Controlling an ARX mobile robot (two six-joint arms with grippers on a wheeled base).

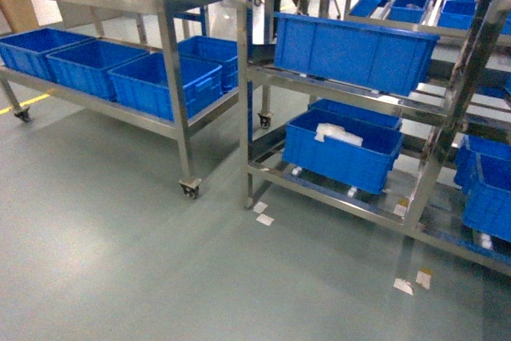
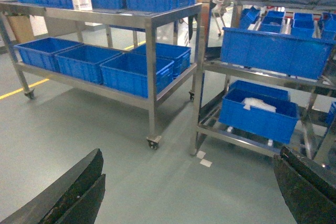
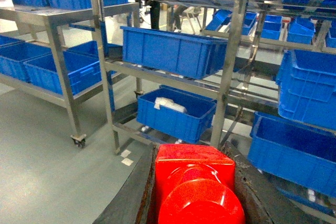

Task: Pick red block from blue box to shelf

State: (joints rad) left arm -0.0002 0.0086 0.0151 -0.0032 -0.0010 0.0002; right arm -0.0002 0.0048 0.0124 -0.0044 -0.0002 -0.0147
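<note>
The red block [image 3: 195,179] fills the bottom of the right wrist view, its round stud facing the camera. My right gripper [image 3: 193,149] is shut on it, one dark finger [image 3: 131,198] pressed to each side. My left gripper [image 2: 190,157] is open and holds nothing, with grey floor between its fingers [image 2: 79,184]. The shelf [image 3: 231,77], a shiny steel rack with square posts, stands ahead of the right gripper and shows in the head view as the shelf [image 1: 243,109]. Neither gripper shows in the head view. Blue boxes are in view on the racks.
Dark blue ribbed crates [image 1: 351,49] fill the rack's tiers; one low crate [image 1: 343,149] holds white packing. A second wheeled steel rack [image 1: 172,69] with more crates [image 1: 164,81] stands to the left. White tags [image 1: 261,213] lie on the grey floor.
</note>
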